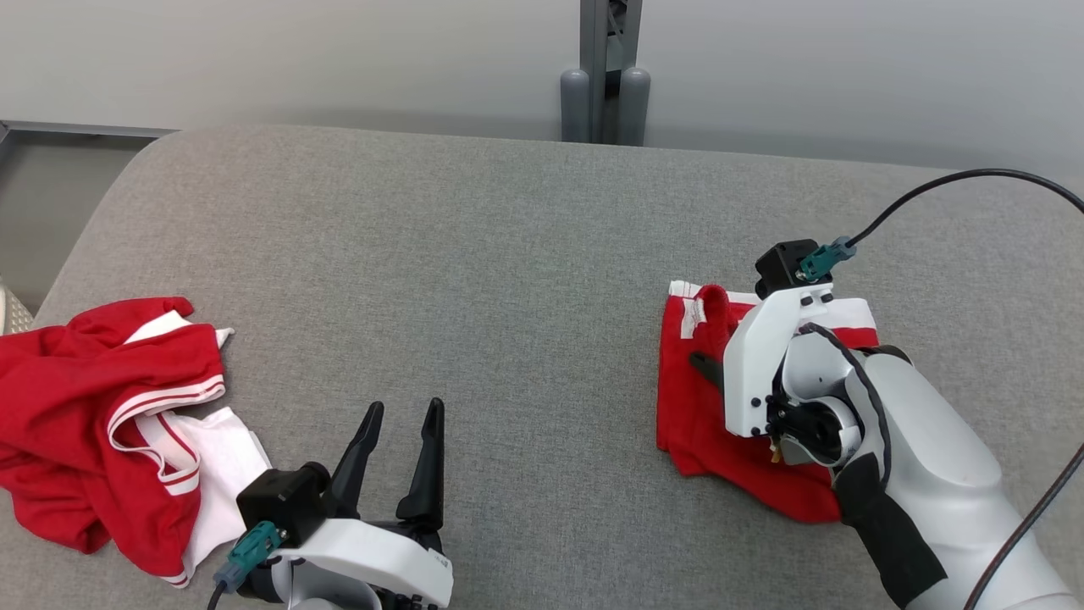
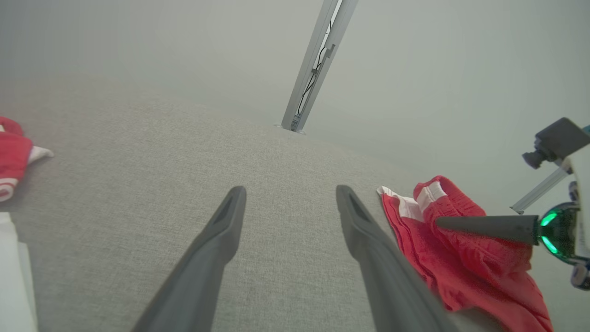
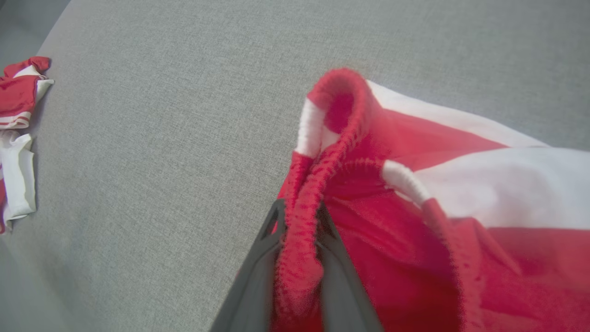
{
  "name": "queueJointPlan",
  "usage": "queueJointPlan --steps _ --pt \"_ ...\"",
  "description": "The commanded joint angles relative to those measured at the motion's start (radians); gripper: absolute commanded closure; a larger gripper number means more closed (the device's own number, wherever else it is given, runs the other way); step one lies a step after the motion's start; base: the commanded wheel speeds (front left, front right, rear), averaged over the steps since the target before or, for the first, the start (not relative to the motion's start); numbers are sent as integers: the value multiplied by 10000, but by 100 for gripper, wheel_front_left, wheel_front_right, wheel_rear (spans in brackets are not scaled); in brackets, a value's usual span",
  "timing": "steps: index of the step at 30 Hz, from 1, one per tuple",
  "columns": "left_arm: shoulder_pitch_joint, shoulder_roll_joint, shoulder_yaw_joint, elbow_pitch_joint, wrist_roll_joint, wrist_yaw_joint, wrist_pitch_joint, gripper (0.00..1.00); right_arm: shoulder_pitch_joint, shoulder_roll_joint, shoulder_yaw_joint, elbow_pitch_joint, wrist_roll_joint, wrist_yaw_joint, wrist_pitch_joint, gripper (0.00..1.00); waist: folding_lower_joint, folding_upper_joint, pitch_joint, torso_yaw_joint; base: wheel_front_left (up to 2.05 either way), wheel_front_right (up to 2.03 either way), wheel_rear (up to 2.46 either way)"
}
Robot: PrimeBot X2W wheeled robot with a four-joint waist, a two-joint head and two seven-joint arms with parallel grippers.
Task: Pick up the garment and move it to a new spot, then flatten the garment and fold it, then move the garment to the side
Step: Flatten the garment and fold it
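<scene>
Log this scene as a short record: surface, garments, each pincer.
surface: grey fabric tabletop
folded garment: red shorts with white trim, on the robot's right side
other garment: crumpled red-and-white clothing, far left, nothing touching it
left pincer: open, empty, over bare tabletop
right pincer: closed on the shorts' waistband, a loop of which stands up

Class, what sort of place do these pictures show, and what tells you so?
Likely a robotics lab bench, not a home: a grey fabric-covered table against a bare wall, a metal post behind, red-and-white shorts set out.
</scene>
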Motion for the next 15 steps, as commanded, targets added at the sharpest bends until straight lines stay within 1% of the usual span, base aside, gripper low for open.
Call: queueJointPlan --steps 1,2,3,9,15 --pt "-144 33 39 40 52 -36 -43 0 -137 -49 35 109 83 1 -107 52 0 0 -27 24 0 0 0" --pt "-143 8 51 72 59 -54 -45 0 -216 -49 133 257 113 1 -191 15 0 0 -49 32 0 0 0" --pt "-136 -10 68 108 64 -72 -41 0 -296 -47 255 377 168 1 -274 0 0 0 -76 30 0 0 0" --pt "87 5 141 179 117 -79 -49 0 -710 -51 1059 639 690 1 -508 0 0 0 -365 -239 0 0 0" --pt "344 126 193 70 125 26 -52 0 -1056 -48 1623 387 1055 1 -536 0 0 0 -699 -761 0 0 0"
